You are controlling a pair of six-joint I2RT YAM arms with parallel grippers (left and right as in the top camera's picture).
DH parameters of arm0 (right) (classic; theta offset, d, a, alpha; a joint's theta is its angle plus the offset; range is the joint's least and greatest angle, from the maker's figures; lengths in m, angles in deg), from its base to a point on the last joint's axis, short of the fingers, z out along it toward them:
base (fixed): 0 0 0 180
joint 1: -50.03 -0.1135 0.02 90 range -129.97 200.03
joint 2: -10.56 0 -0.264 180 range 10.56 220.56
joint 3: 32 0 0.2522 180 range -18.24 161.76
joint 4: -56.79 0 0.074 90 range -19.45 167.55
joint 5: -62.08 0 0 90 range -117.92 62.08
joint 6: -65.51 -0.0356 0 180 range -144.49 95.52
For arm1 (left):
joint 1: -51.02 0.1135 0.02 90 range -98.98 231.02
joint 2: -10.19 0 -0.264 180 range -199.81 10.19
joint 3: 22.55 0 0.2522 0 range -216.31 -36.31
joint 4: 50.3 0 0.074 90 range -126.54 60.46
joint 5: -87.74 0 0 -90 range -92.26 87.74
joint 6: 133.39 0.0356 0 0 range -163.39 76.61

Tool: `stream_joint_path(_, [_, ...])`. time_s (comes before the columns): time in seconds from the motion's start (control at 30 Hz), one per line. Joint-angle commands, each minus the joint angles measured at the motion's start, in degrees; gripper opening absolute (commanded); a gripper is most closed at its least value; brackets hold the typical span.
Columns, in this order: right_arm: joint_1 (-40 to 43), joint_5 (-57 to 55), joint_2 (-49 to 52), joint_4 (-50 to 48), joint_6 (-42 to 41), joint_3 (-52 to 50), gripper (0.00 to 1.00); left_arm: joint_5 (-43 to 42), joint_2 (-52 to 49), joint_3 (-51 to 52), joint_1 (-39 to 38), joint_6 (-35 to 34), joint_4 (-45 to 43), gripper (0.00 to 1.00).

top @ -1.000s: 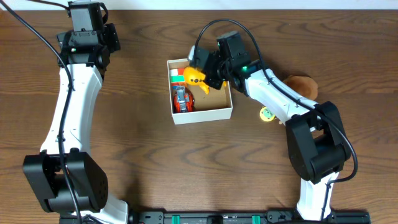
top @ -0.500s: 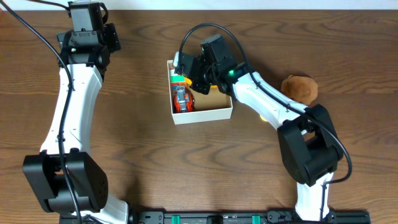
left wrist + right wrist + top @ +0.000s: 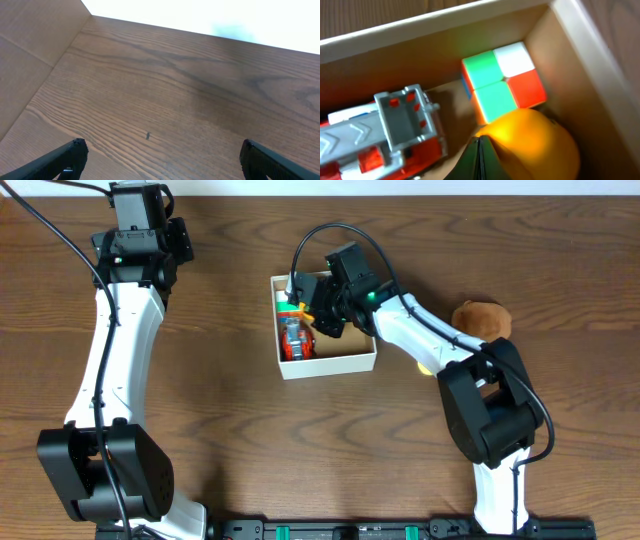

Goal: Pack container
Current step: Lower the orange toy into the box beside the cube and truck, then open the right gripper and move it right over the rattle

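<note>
The container (image 3: 330, 364) is a square white box with a tan bottom, at the table's middle back. Inside it lie a red and grey toy fire truck (image 3: 292, 340) and a small colour cube (image 3: 284, 304). My right gripper (image 3: 312, 316) reaches into the box and is shut, empty, against a round yellow toy (image 3: 304, 311). In the right wrist view the shut fingers (image 3: 482, 150) touch the yellow toy (image 3: 535, 142) low beside the cube (image 3: 502, 80) and the truck (image 3: 385, 135), near the box wall (image 3: 420, 22). My left gripper (image 3: 162, 150) is open over bare wood, far back left (image 3: 150, 225).
A brown plush toy (image 3: 484, 320) lies on the table right of the box. A small yellow-green disc (image 3: 426, 367) peeks out from under the right arm. The table's far edge runs just beyond the left gripper.
My right gripper has moved leftward and down, empty, to the yellow toy in the box, beside the cube and truck. The left arm has not moved.
</note>
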Motion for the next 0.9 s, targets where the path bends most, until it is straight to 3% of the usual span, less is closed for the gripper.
stream_joint_path(0.0, [2.45, -2.75, 1.84, 2.14, -0.98, 0.33, 0.01, 0.48, 1.01, -1.01, 0.02, -0.31, 0.17, 0.98])
stream_joint_path(0.43, [0.63, -0.96, 1.84, -6.8, -0.98, 3.28, 0.01, 0.46, 1.01, -1.01, 0.02, -0.31, 0.17, 0.98])
stream_joint_path(0.6, [-0.31, -1.03, 1.46, -6.71, -1.9, 7.85, 0.37, 0.48, 1.01, -1.01, 0.02, -0.31, 0.17, 0.98])
stream_joint_path(0.7, [0.0, -2.71, 0.17, -4.35, -3.17, 10.56, 0.48, 0.48, 1.01, -1.01, 0.02, -0.31, 0.17, 0.98])
stream_joint_path(0.87, [2.03, -16.31, -5.16, 8.26, -4.39, 14.64, 0.75, 0.48, 1.01, -1.01, 0.02, -0.31, 0.17, 0.98])
